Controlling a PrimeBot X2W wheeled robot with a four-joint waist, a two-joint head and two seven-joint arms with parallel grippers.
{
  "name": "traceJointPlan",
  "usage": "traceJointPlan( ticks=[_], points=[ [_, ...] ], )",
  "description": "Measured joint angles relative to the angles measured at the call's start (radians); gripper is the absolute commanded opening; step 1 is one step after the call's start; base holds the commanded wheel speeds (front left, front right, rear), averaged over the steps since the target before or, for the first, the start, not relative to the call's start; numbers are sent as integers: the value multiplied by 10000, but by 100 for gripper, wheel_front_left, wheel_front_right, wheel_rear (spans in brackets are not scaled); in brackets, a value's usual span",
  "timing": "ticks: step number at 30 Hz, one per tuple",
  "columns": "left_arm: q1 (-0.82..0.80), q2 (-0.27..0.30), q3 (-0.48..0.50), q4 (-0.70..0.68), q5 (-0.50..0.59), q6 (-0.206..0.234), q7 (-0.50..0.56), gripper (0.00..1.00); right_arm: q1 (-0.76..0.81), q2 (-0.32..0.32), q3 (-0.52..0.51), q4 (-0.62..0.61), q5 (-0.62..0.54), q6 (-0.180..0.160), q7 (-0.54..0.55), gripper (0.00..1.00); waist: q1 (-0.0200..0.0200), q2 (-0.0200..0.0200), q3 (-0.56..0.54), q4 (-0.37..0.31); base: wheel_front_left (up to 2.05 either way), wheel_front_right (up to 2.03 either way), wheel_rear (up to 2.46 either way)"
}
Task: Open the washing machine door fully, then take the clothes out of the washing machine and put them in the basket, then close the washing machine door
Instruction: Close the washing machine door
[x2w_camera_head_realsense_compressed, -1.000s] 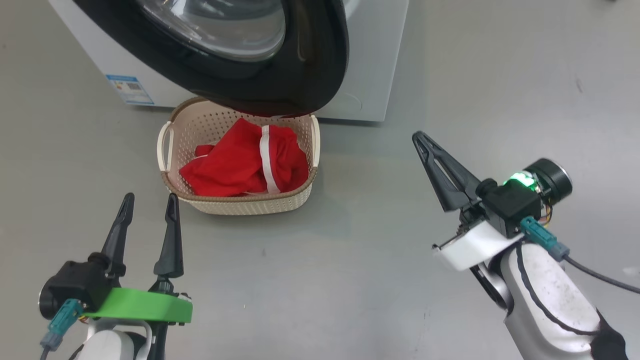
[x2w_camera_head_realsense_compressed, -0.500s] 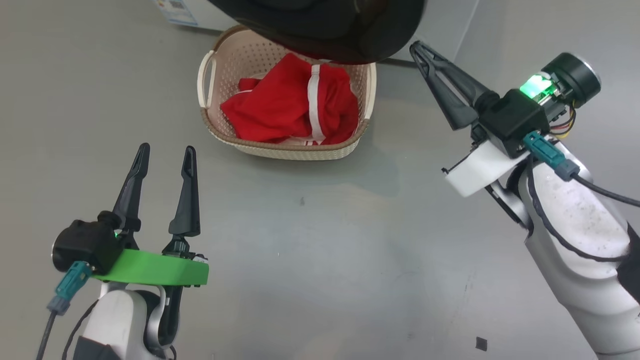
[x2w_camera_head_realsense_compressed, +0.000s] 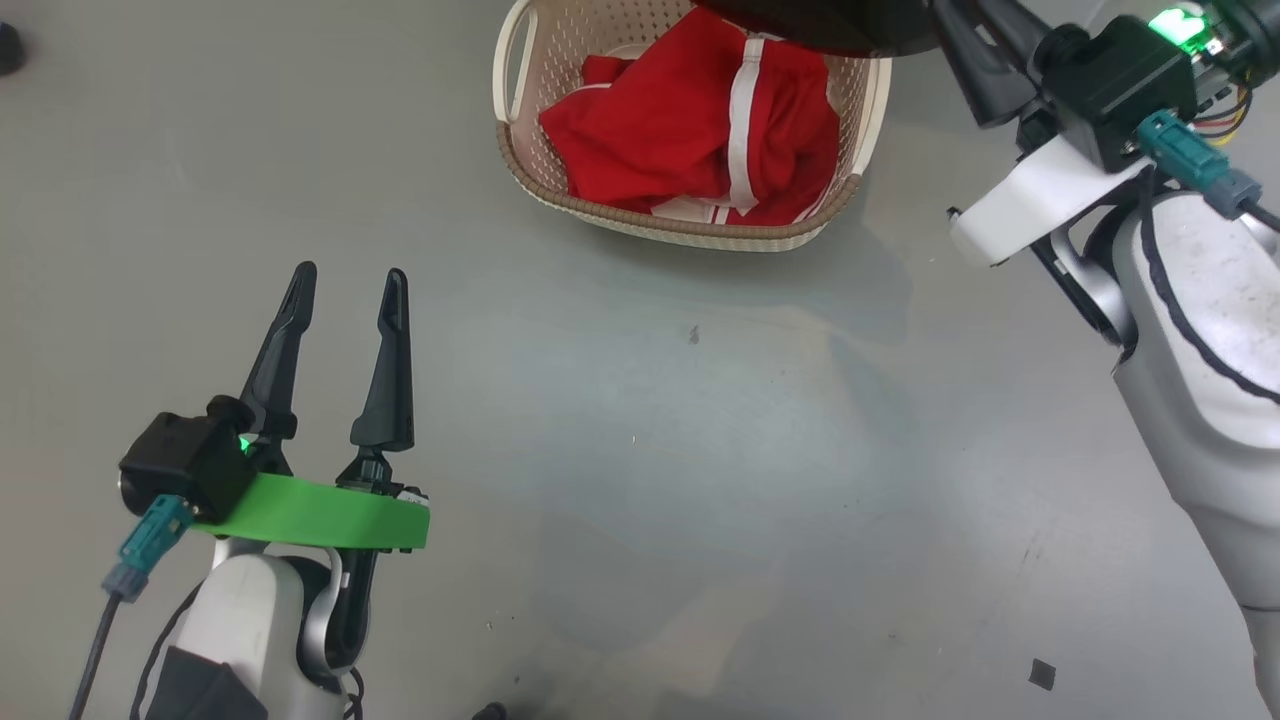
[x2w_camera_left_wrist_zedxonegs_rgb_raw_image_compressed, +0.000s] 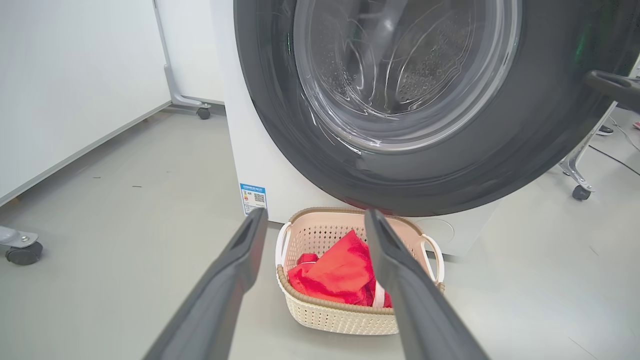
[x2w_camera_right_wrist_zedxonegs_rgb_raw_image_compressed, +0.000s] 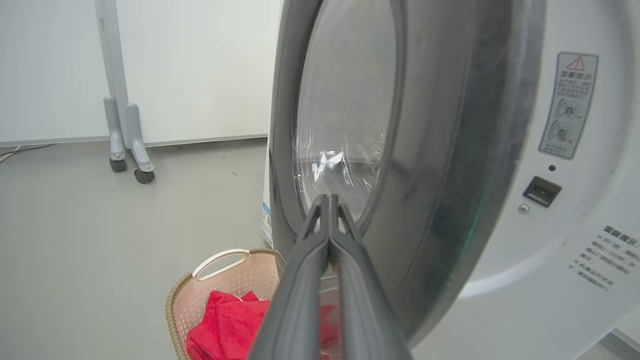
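Left end effector (x2w_camera_head_realsense_compressed: 350, 272) spread and empty; right end effector (x2w_camera_right_wrist_zedxonegs_rgb_raw_image_compressed: 327, 199) pressed together, empty.

Lighting: bright, even, diffuse.
Soft shadows on floor (x2w_camera_head_realsense_compressed: 700, 420); glare streaks across washing machine door (x2w_camera_left_wrist_zedxonegs_rgb_raw_image_compressed: 400, 75); wrist-view edges bow slightly.

I see grey floor (x2w_camera_head_realsense_compressed: 640, 450) spreading ahead of the left gripper (x2w_camera_head_realsense_compressed: 350, 272), with a small dark speck (x2w_camera_head_realsense_compressed: 693, 335) off to its right. A dark square scrap (x2w_camera_head_realsense_compressed: 1042, 673) lies farther right, back from its tips. On the left wrist feed, a white wall panel (x2w_camera_left_wrist_zedxonegs_rgb_raw_image_compressed: 75, 75) stands left of that gripper, with a castor (x2w_camera_left_wrist_zedxonegs_rgb_raw_image_compressed: 22, 252) near its foot. Left of the right gripper (x2w_camera_right_wrist_zedxonegs_rgb_raw_image_compressed: 327, 197) and beyond it, I make out a grey wheeled stand (x2w_camera_right_wrist_zedxonegs_rgb_raw_image_compressed: 125, 140) before a white board (x2w_camera_right_wrist_zedxonegs_rgb_raw_image_compressed: 200, 65).
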Motion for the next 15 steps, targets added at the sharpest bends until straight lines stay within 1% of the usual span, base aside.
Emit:
traceJointPlan(
  ticks=[6, 9, 15],
  points=[
    [-165, -50, 81, 4, -10, -2, -2, 100, -674, -42, -426, 401, 253, 0, 81, 0, 0, 0, 449, 257, 0, 0, 0],
    [-238, -56, 107, 4, -38, -2, 0, 100, -905, -19, -581, 533, 313, 79, 79, 0, 0, 0, 602, 283, 0, 0, 0],
    [-485, -69, -142, -2, -401, -2, -2, 100, -1372, -69, -851, 821, 320, 84, 171, 0, 0, 0, 864, 264, 0, 0, 0]
  ],
)
